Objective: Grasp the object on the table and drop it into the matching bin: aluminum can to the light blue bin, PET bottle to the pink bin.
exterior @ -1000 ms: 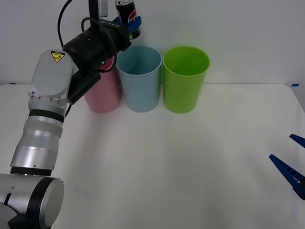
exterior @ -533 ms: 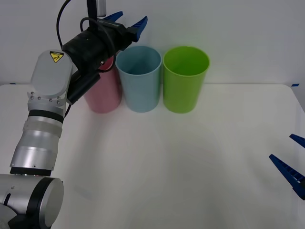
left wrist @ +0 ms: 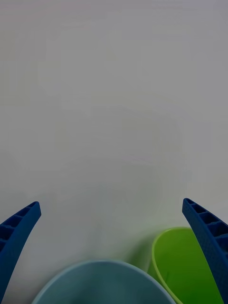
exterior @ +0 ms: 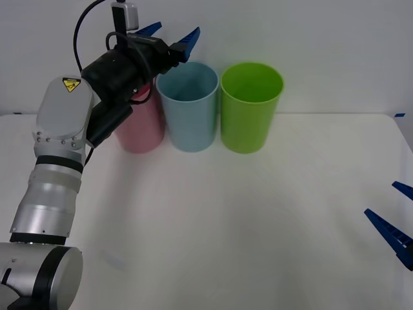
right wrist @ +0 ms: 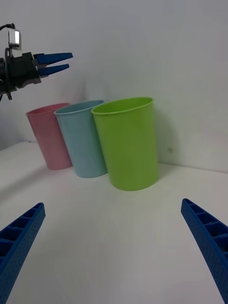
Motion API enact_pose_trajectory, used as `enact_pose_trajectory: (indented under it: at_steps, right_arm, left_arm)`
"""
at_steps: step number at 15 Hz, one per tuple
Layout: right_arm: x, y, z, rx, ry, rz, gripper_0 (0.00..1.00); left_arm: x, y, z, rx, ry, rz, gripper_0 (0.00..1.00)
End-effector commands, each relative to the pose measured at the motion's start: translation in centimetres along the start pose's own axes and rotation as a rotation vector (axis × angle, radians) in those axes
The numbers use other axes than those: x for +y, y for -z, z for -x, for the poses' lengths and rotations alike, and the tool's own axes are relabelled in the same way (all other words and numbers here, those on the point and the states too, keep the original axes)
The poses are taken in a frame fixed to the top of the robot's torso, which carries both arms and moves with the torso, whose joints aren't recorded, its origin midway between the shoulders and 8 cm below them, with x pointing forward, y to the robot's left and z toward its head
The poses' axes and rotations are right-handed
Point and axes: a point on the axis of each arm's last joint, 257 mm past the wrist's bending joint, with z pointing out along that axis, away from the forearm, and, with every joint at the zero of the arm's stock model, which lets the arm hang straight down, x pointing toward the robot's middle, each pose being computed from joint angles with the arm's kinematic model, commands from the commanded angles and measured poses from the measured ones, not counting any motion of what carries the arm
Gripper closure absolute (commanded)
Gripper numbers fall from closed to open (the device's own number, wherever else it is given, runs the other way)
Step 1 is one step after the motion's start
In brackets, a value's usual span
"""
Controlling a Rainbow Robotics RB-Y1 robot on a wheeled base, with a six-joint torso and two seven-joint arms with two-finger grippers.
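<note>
1. In the front view your left gripper (exterior: 172, 37) hung above the rims of the pink bin (exterior: 139, 132) and the light blue bin (exterior: 188, 110), its blue fingers spread apart with nothing between them. A lime green bin (exterior: 251, 108) stood just beside the light blue one, all three in a row at the far side of the table (exterior: 245, 219). Your right gripper (exterior: 399, 223) waited at the table's right edge, well apart from the bins, fingers spread and empty
2. In the right wrist view your right fingers (right wrist: 205, 242) stood wide at the two corners over bare tabletop, facing the three bins; the left gripper (right wrist: 53, 62) showed farther off, above the pink bin
3. In the left wrist view your left fingers (left wrist: 203, 237) stood apart over the light blue bin's rim (left wrist: 102, 280); I couldn't see the can inside it
</note>
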Motion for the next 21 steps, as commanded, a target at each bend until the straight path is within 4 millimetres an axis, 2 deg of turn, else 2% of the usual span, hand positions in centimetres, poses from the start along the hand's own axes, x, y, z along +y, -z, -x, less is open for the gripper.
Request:
enact_pose_trajectory:
  at_steps: [1, 5, 10, 21]
  right_arm:
    - [0.0, 0.0, 0.0, 0.0, 0.0, 0.0, 0.0]
    - [0.0, 0.0, 0.0, 0.0, 0.0, 0.0, 0.0]
    - [0.0, 0.0, 0.0, 0.0, 0.0, 0.0, 0.0]
    - [0.0, 0.0, 0.0, 0.0, 0.0, 0.0, 0.0]
  left_arm:
    - [0.3, 1.0, -0.2, -0.001, 0.027, -0.024, 0.0]
    - [1.0, 3.1, -0.4, 0.003, 0.058, -0.058, 0.0]
    - [1.1, 6.9, -0.7, -0.001, 0.081, -0.095, 0.0]
    - [-2.6, 15.4, -2.1, 0.002, 0.07, -0.205, 0.0]
